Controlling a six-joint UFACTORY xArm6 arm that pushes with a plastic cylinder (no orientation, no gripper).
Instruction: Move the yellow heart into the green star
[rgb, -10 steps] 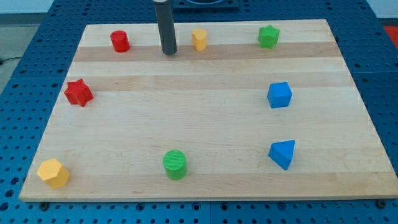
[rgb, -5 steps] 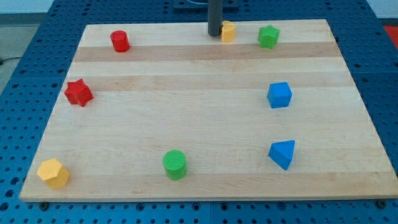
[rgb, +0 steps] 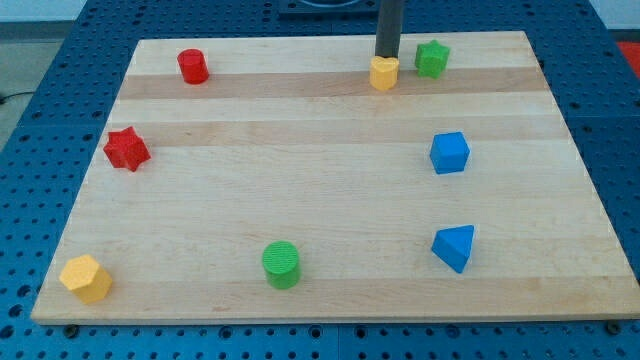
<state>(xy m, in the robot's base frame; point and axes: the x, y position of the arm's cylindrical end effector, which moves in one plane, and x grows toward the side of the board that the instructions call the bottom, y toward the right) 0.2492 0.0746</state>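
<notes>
Hand-wise you have none to open or close here: only a rod whose end, my tip (rgb: 387, 56), sits touching the yellow heart (rgb: 384, 73) from the view's top side. That heart lies near the top edge of the table (rgb: 330, 190), just left of and slightly lower than the green star (rgb: 432, 59), with a small gap between them. You appear to be mid-push, close to finishing. From where the tip stands, pressing on would likely send the heart down the view, not toward the star, so you probably need to bring the tip round to the heart's left and lower side, then push rightward and slightly upward. Other blocks lie well apart.
</notes>
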